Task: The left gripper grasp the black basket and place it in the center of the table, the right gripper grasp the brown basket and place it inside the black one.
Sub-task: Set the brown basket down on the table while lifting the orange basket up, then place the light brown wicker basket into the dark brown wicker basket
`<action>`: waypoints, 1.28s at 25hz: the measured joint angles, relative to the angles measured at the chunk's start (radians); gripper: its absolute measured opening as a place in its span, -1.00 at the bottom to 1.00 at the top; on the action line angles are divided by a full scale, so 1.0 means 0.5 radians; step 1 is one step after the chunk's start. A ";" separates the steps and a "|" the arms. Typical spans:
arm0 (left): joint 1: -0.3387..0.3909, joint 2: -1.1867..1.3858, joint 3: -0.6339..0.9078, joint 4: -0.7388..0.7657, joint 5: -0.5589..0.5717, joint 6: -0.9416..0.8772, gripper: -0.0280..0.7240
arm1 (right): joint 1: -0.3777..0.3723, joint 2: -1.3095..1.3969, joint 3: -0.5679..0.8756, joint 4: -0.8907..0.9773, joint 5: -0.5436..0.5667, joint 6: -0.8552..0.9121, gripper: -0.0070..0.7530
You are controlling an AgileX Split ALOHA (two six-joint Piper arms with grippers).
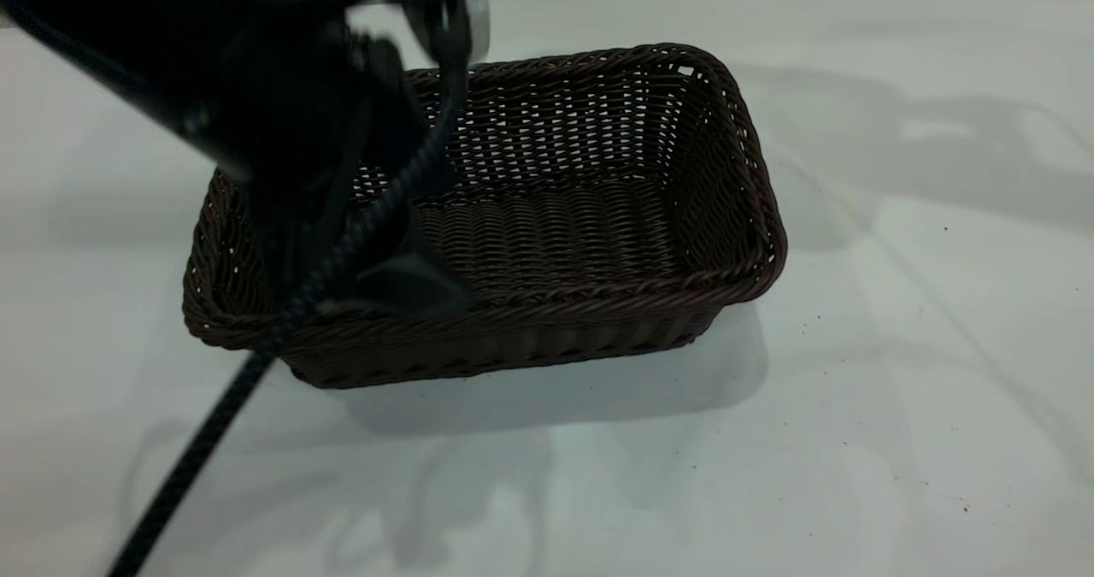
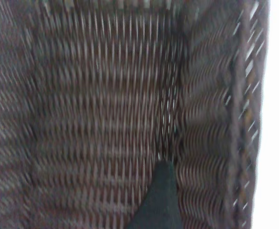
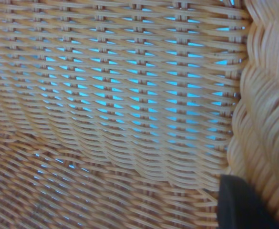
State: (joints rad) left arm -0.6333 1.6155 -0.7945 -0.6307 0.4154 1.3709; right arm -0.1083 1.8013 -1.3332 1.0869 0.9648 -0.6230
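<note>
Your left claw [image 1: 402, 282] reaches into the black basket [image 1: 547, 226] at its near rim; can't tell its spread. Basket sits on the desk [image 1: 897, 346]. Right claw [image 3: 242, 205] against the brown basket [image 3: 129, 95] weave, state unclear.

The left arm's dark bulk covers the left end of the black basket [image 1: 590, 218] in the exterior view, hiding the left gripper [image 1: 402, 278] where it reaches inside; whether it grips the rim cannot be told; its wrist view is smeared, one dark fingertip [image 2: 160, 200] cut by the edge. The right gripper's wrist view shows only one fingertip [image 3: 242, 205], cut off at the corner beside the brown basket [image 3: 129, 95], whose weave overruns every edge; its grip cannot be told.
</note>
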 joint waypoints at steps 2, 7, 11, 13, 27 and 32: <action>-0.067 -0.123 0.000 0.000 0.001 0.008 0.71 | 0.000 0.000 0.000 -0.009 0.000 0.002 -0.72; -0.256 -0.399 0.000 0.000 -0.117 -0.019 0.71 | 0.012 0.000 0.000 -0.157 0.009 0.117 -0.72; -0.297 -0.589 -0.005 0.009 -0.288 -0.019 0.69 | 0.110 0.000 0.000 -0.328 0.044 0.193 -0.72; -0.297 -0.670 -0.024 0.007 -0.405 -0.019 0.69 | 0.190 0.000 0.000 -0.437 0.067 0.227 -0.72; -0.419 -0.830 -0.162 0.008 -0.676 -0.025 0.69 | 0.725 0.073 -0.001 -0.737 0.062 0.357 -0.72; -0.419 -0.830 -0.164 0.014 -0.831 -0.023 0.69 | 0.739 0.211 -0.001 -0.750 0.036 0.443 -0.72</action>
State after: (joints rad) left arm -0.8429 1.2003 -0.8765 -0.6238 0.0000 1.3593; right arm 0.2610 1.9069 -1.3335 0.7119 0.9826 -0.4013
